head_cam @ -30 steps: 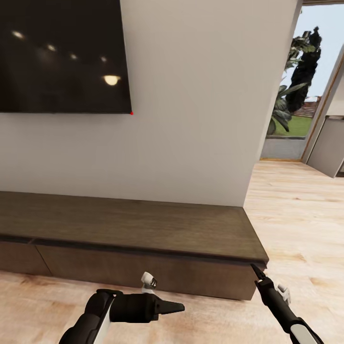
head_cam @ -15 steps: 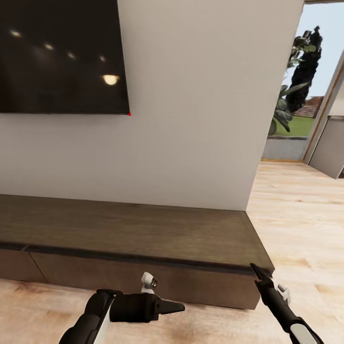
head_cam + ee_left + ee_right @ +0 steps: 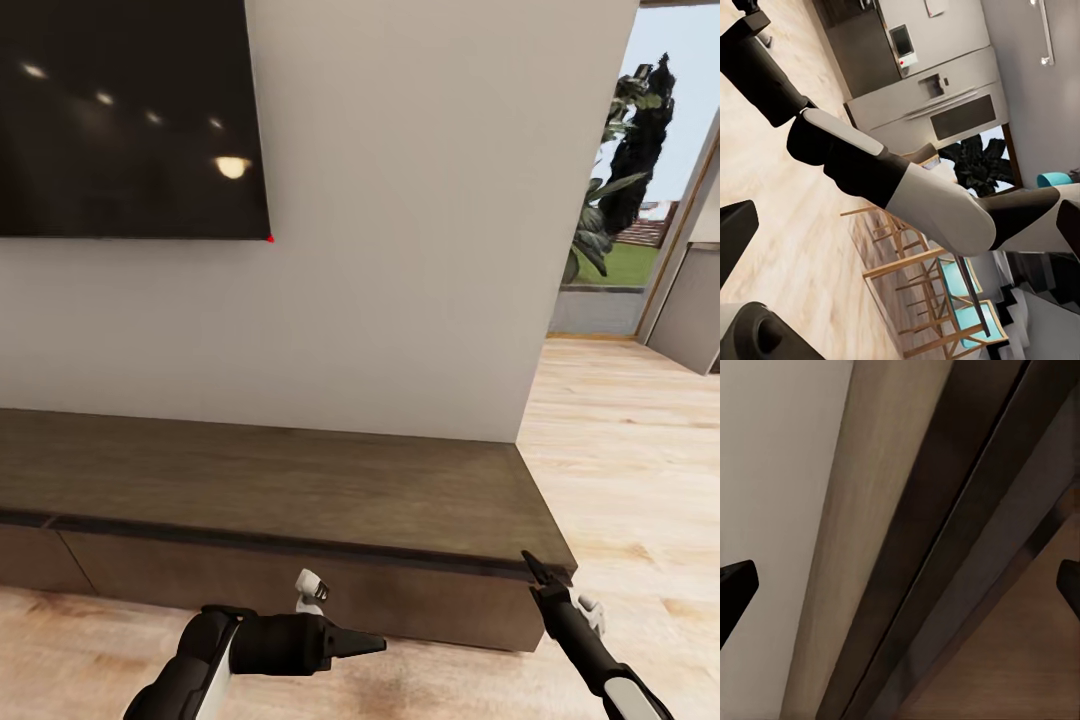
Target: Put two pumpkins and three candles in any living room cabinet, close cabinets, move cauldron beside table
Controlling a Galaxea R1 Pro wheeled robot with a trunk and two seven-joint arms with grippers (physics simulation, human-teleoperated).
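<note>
- Dark brown wood makes up the cabinet (image 3: 300, 490), a long, low unit set against the pale wall (image 3: 400, 220) beneath a black screen (image 3: 130, 115); its flat fronts look closed in the head view.
- Compared with a second ago, the whole head view has shifted a little, so the camera has moved; the cabinet's right end now sits slightly further right and lower in the picture.
- The right pincer (image 3: 533, 566) has crept up against the cabinet's top right front corner, its tip at or touching the dark edge under the top board.
- In the right wrist view its two dark fingertips (image 3: 736, 585) stand far apart at either side, so it is spread wide and holds nothing; between them runs the cabinet's edge, seen very close.
- The left pincer (image 3: 365, 645) hovers low over the wooden floor (image 3: 620, 440) in front of the cabinet, pointing right, much as before.
- Whether the left pincer is wide or narrow I cannot tell; it grips nothing visible.
</note>
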